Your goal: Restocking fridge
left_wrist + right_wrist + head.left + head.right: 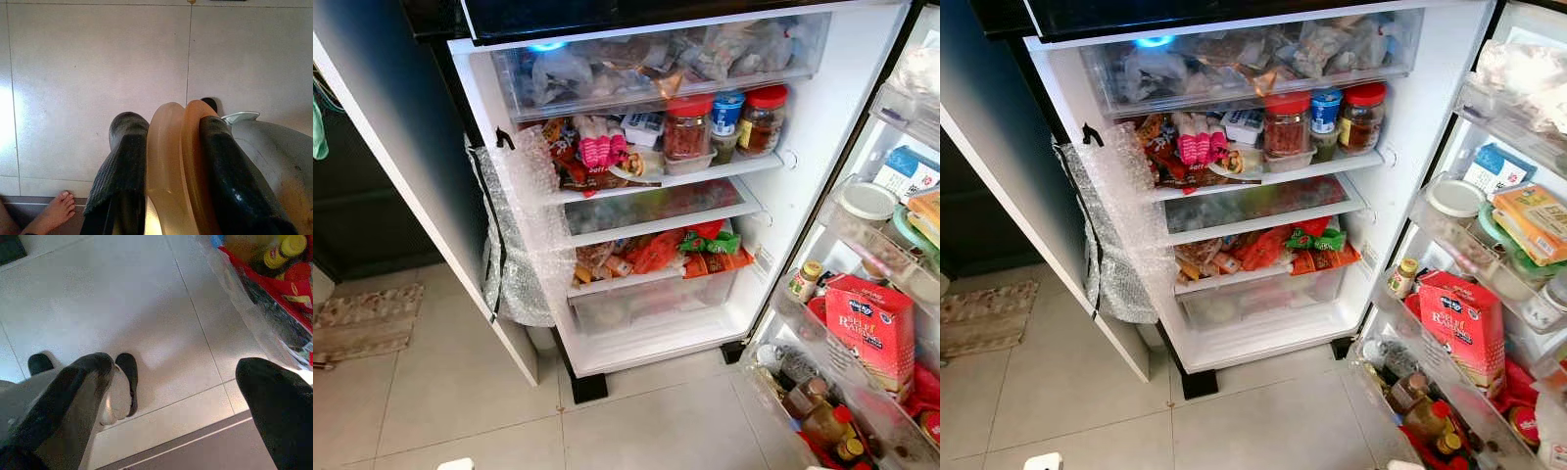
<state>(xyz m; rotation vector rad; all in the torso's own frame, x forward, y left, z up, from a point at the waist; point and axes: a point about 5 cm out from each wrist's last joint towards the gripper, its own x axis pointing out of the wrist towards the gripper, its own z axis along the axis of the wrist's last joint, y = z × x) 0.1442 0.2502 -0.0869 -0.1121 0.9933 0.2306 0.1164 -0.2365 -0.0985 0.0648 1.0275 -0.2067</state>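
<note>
The fridge (822, 108) stands open in front of me. Its top drawer (656, 59) is stuffed with bags, and jars with red lids (688, 127) stand on the shelf below, beside snack packets (597, 152). More red and green packets (690, 250) lie above the bottom drawer (651, 299). The glass shelf (656, 208) between them looks nearly bare. In the left wrist view, my left gripper (171, 127) is shut on an orange-tan translucent item (168, 166) above the floor tiles. In the right wrist view, my right gripper (178, 372) is open with its fingers (85, 374) wide apart, close to the door's lowest bin.
The open door on the right holds a red box (869, 328), bottles (827, 421) and tubs (867, 201). Bubble wrap (514, 245) hangs off the fridge's left side. A mat (367, 318) lies on the floor to the left. A person's bare foot (54, 210) is near my left arm.
</note>
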